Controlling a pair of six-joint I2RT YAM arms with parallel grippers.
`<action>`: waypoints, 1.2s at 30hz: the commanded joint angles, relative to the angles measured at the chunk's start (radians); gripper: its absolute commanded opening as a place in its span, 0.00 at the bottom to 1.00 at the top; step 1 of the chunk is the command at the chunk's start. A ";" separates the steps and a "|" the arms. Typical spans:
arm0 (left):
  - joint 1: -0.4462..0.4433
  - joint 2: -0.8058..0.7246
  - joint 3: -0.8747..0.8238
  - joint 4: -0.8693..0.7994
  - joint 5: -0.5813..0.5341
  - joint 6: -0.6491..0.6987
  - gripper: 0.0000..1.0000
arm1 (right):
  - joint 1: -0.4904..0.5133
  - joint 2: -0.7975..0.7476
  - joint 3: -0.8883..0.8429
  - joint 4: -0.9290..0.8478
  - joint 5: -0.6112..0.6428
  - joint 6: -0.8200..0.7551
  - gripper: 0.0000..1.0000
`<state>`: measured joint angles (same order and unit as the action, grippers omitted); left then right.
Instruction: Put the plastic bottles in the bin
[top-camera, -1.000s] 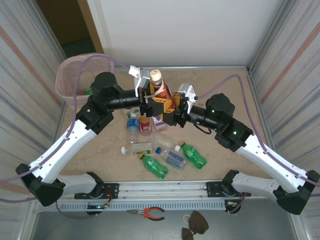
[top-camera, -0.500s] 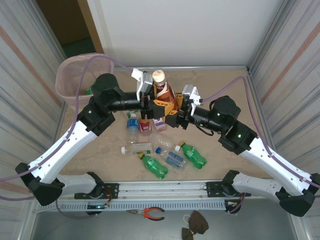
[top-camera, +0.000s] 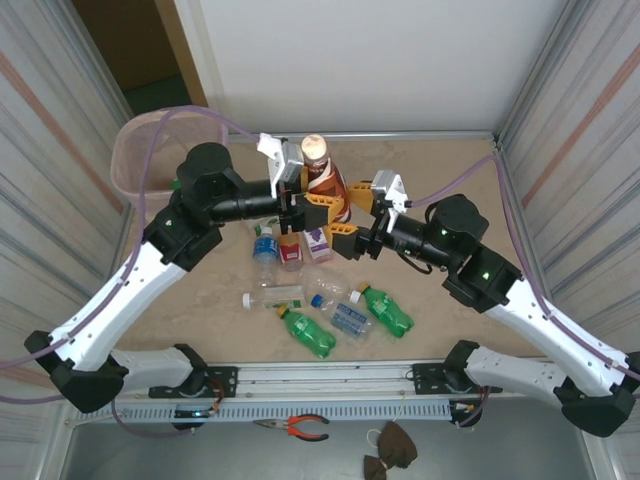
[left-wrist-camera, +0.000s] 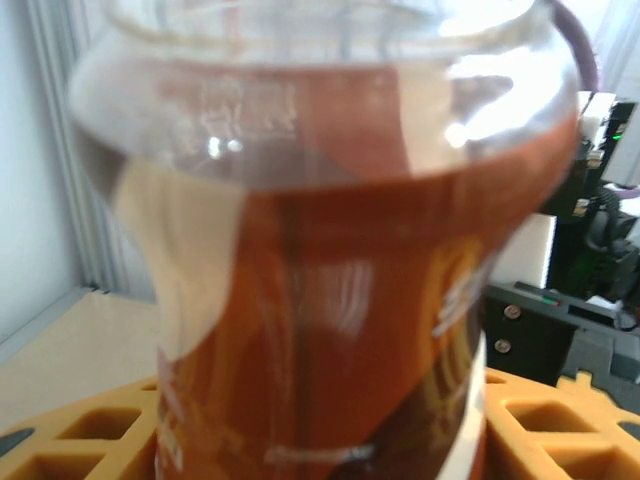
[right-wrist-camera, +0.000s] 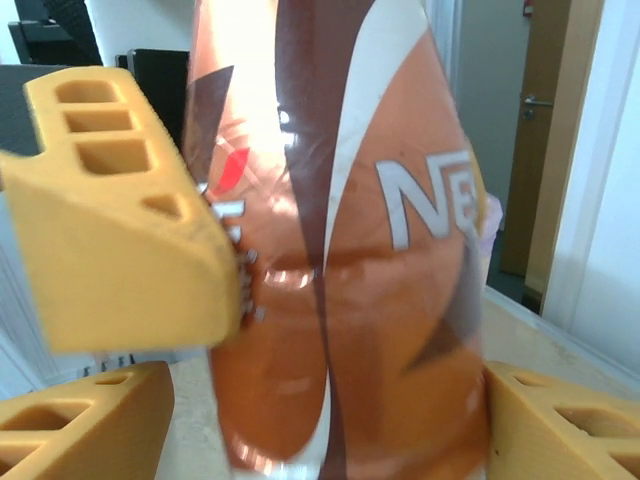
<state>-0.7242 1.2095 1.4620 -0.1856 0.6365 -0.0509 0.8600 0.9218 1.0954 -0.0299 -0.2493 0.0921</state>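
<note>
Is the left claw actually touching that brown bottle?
Touching. In the right wrist view, a finger of the left gripper presses against the brown bottle.

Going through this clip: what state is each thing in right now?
brown bottle: upright, capped, between both grippers.
left gripper: shut on the brown bottle.
right gripper: open around the bottle, with a gap at one finger.
bin: upright, open top.
green bottles: two, capped, lying on the table.
clear bottles: capped, lying flat.
</note>
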 joint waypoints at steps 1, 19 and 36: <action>0.042 -0.019 0.075 -0.126 -0.154 0.091 0.58 | 0.014 -0.051 -0.010 -0.025 0.019 -0.016 0.77; 0.642 0.159 0.410 -0.584 -0.204 0.119 0.58 | 0.015 -0.062 -0.014 -0.070 0.078 -0.031 0.76; 0.820 0.510 0.493 -0.794 -0.222 0.156 0.57 | 0.016 -0.032 0.001 -0.076 0.071 -0.022 0.75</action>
<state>0.0906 1.6997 1.9316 -0.9310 0.3790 0.0792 0.8669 0.8982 1.0878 -0.1108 -0.1795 0.0696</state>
